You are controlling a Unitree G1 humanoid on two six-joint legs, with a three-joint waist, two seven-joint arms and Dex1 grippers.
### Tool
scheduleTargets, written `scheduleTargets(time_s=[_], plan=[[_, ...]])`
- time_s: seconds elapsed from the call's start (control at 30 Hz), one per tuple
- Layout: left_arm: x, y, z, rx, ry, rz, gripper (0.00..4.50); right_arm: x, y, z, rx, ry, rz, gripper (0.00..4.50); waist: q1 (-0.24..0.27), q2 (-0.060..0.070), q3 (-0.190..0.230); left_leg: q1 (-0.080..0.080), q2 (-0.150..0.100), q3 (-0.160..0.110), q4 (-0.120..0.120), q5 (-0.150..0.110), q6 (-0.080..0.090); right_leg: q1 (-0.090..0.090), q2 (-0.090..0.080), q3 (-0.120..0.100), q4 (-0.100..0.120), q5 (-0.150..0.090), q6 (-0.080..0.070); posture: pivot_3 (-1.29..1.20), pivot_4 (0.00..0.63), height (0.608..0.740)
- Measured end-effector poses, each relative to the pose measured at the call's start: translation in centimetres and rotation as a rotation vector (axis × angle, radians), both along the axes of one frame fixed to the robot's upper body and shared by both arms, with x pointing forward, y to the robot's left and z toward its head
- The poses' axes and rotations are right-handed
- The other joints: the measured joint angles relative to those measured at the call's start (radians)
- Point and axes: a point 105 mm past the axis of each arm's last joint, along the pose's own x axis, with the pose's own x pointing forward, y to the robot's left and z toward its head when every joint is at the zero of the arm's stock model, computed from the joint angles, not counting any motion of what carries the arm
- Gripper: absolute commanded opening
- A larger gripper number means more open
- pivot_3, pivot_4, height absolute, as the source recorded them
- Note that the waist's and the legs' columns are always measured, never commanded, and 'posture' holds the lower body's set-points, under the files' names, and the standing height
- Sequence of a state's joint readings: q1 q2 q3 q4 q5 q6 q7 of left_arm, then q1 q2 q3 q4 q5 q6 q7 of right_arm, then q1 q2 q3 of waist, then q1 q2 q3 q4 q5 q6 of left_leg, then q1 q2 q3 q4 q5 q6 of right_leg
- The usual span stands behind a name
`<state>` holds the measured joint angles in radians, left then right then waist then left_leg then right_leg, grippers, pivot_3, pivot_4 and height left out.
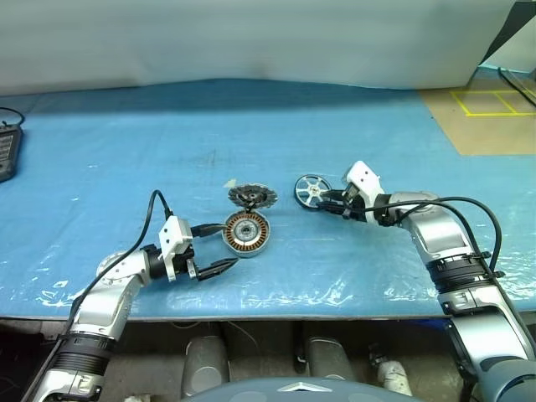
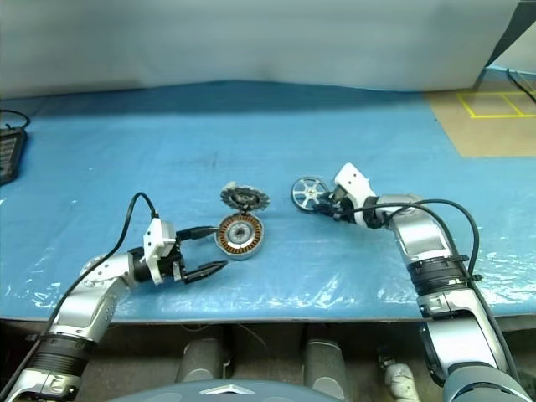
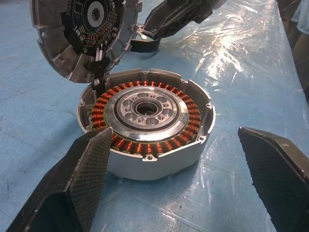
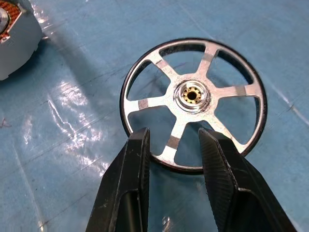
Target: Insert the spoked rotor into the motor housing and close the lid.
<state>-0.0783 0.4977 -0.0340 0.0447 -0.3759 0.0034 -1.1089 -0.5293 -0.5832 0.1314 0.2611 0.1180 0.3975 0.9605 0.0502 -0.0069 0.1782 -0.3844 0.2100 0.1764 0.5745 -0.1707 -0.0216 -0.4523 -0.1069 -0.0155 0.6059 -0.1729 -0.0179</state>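
text: none readable | labels: none | brands: none | numbers: none | signs: none on any part or the table

On the blue-covered table (image 1: pixel 126 151), the round grey metal motor housing (image 1: pixel 246 233) lies near the middle. The toothed silver-grey lid (image 1: pixel 252 197) stands tilted just behind it, touching its far edge. The black-rimmed spoked rotor (image 1: pixel 311 192) sits to the right, apart from both.

Surface: table (image 1: pixel 100 167) under a blue plastic sheet (image 1: pixel 276 126).
Centre, near: motor housing (image 1: pixel 246 233), copper ring up.
Just behind it: lid (image 1: pixel 252 197).
Right of the lid: spoked rotor (image 1: pixel 311 191).
Far left edge: dark device (image 1: pixel 7 149).
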Motion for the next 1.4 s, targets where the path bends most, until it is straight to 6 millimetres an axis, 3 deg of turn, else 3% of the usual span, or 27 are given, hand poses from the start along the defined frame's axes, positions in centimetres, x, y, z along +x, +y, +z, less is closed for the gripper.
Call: scheduleTargets(time_s=[0.33, 0.43, 0.53, 0.87, 1.1, 1.2, 1.4], plan=[[0.0, 0.0, 0.0, 0.002, -0.001, 0.001, 4.36, 0.2, 0.3, -0.4, 0.016, 0.016, -0.003, 1.62, -0.001, 0.0, 0.0, 0.001, 0.0, 0.0, 0.0, 0.0, 0.0, 0.0, 0.0, 0.0, 0.0, -0.001, 0.002, 0.0, 0.15, 0.74], [0.0, 0.0, 0.0, 0.003, 0.0, 0.001, 4.36, 0.5, 0.5, -0.5, 0.033, 0.019, -0.013, 1.05, -0.001, 0.0, 0.0, 0.001, 0.0, 0.0, 0.0, 0.0, 0.0, 0.001, 0.0, 0.0, 0.0, -0.001, 0.002, 0.0, 0.15, 0.74], [0.0, 0.0, 0.0, 0.003, 0.0, 0.001, 4.36, 0.7, 0.6, -0.6, 0.044, 0.022, -0.022, 0.07, -0.001, 0.0, 0.0, 0.001, 0.0, 0.0, -0.001, 0.0, 0.0, 0.001, 0.0, 0.0, 0.0, -0.001, 0.002, 0.0, 0.15, 0.74], [-0.1, 0.1, -0.1, 0.007, 0.003, -0.003, 4.36, 0.3, 0.0, -0.6, 0.041, 0.031, -0.01, 0.03, 0.0, 0.0, 0.0, 0.001, 0.0, 0.0, -0.001, 0.0, 0.0, 0.001, 0.0, 0.0, 0.0, -0.001, 0.001, 0.0, 0.15, 0.74], [-0.3, 0.1, -0.1, -0.008, 0.014, -0.023, 4.36, -2.8, -2.0, -1.0, 0.074, 0.107, 0.06, 0.03, 0.018, 0.0, 0.0, 0.001, 0.0, 0.0, -0.002, 0.0, 0.0, 0.001, 0.0, 0.0, -0.002, 0.0, 0.0, 0.0, 0.15, 0.74], [-0.5, 0.2, -0.1, -0.012, 0.019, -0.031, 4.36, -5.1, -1.3, -1.1, 0.116, 0.165, 0.159, 0.03, 0.018, 0.0, 0.0, 0.001, 0.0, 0.0, -0.003, 0.0, 0.0, 0.0, 0.0, 0.0, -0.002, -0.002, 0.004, 0.0, 0.15, 0.74], [-0.6, 0.2, -0.2, -0.015, 0.025, -0.04, 4.36, -6.9, 1.9, 0.5, 0.152, 0.127, 0.328, 0.03, 0.018, 0.0, 0.0, 0.002, 0.0, 0.0, -0.003, 0.0, 0.0, 0.001, 0.0, 0.0, -0.001, -0.003, 0.005, 0.0, 0.15, 0.74]])
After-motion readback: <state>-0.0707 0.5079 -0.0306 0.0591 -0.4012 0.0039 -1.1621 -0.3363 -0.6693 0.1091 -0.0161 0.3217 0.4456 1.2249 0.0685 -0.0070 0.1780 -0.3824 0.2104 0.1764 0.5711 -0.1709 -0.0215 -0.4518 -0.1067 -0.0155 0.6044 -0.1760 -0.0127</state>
